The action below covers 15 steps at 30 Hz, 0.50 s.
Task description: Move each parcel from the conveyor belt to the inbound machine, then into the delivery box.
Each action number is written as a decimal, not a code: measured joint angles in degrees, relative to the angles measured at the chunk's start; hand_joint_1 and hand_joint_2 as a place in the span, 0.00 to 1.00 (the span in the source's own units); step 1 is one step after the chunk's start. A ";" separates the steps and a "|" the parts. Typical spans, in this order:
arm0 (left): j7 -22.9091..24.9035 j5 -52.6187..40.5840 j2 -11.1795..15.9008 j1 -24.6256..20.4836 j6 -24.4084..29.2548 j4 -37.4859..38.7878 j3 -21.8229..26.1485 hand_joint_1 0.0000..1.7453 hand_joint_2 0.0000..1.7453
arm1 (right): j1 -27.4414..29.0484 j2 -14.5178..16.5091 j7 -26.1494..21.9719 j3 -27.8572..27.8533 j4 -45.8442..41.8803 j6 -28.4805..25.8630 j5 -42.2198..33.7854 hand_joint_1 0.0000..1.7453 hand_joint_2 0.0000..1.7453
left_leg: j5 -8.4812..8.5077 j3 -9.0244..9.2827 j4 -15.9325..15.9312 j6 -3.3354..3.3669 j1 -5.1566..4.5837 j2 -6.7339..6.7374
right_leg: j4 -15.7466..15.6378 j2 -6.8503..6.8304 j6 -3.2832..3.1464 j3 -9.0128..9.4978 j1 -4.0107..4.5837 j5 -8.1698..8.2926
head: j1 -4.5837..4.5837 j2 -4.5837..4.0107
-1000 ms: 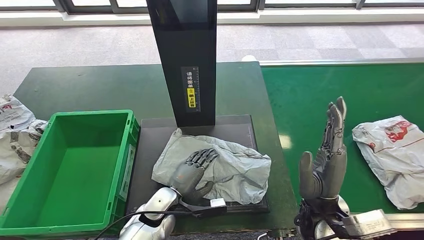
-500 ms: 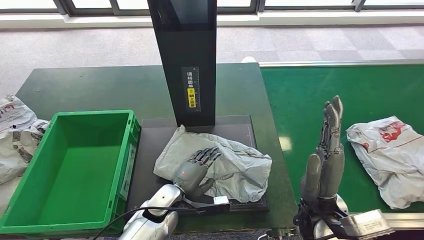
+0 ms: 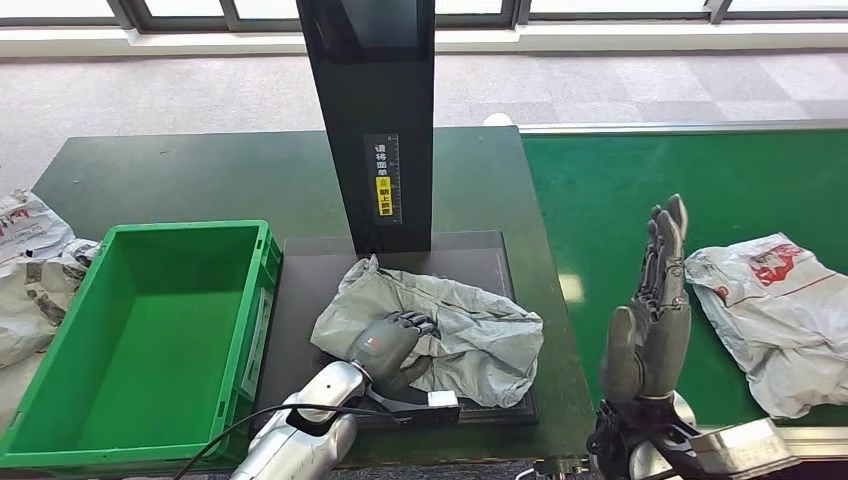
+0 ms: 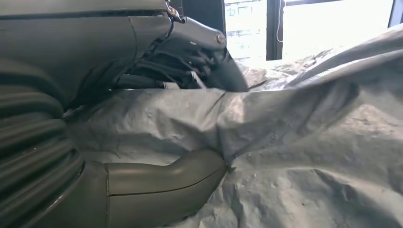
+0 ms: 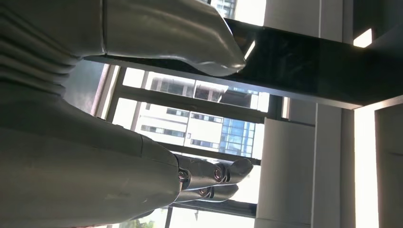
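Observation:
A crumpled grey parcel [image 3: 470, 335] lies on the black platform of the inbound machine [image 3: 310, 265], in front of its dark column [image 3: 375, 120]. My left hand [image 3: 388, 345] grips the parcel's near left part, fingers curled into the wrapping. In the left wrist view the thumb [image 4: 166, 183] presses into a fold of the grey parcel [image 4: 309, 156]. My right hand [image 3: 652, 310] stands upright and open over the near edge of the green conveyor belt [image 3: 650, 170], holding nothing. A white parcel [image 3: 775, 310] with red print lies on the belt just right of that hand.
An empty green delivery box [image 3: 265, 290] stands left of the platform. Several white parcels [image 3: 30, 270] lie beyond the box at the left edge. The dark green table [image 3: 200, 170] stretches behind the box.
My left hand's fingers have curled from flat into the grey parcel, bunching it. The white parcel has drifted slightly left along the belt. My right hand has barely moved.

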 joint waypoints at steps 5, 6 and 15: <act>0.08 -0.13 0.05 0.01 -1.02 -0.43 -0.35 1.00 1.00 | 0.61 0.07 -0.02 -0.02 -0.02 0.60 -0.23 0.00 1.00 | -0.01 0.00 0.00 -0.01 0.00 0.01 | 0.00 0.02 0.00 -0.01 0.00 -0.01 | 0.00 0.00; 0.11 -0.12 0.06 0.03 -1.06 -0.46 -0.38 1.00 1.00 | 0.62 0.07 -0.02 -0.02 -0.02 0.69 -0.27 0.00 1.00 | -0.01 0.00 0.00 -0.01 0.00 0.01 | 0.00 0.02 0.00 -0.01 0.01 -0.01 | 0.00 0.00; -0.32 0.61 0.34 0.26 -0.88 0.14 -0.39 1.00 1.00 | 0.61 0.12 -0.02 -0.33 -0.04 0.81 -0.95 0.00 1.00 | -0.02 0.02 -0.01 0.00 0.01 0.01 | 0.00 0.01 0.01 0.01 0.01 -0.03 | 0.00 0.00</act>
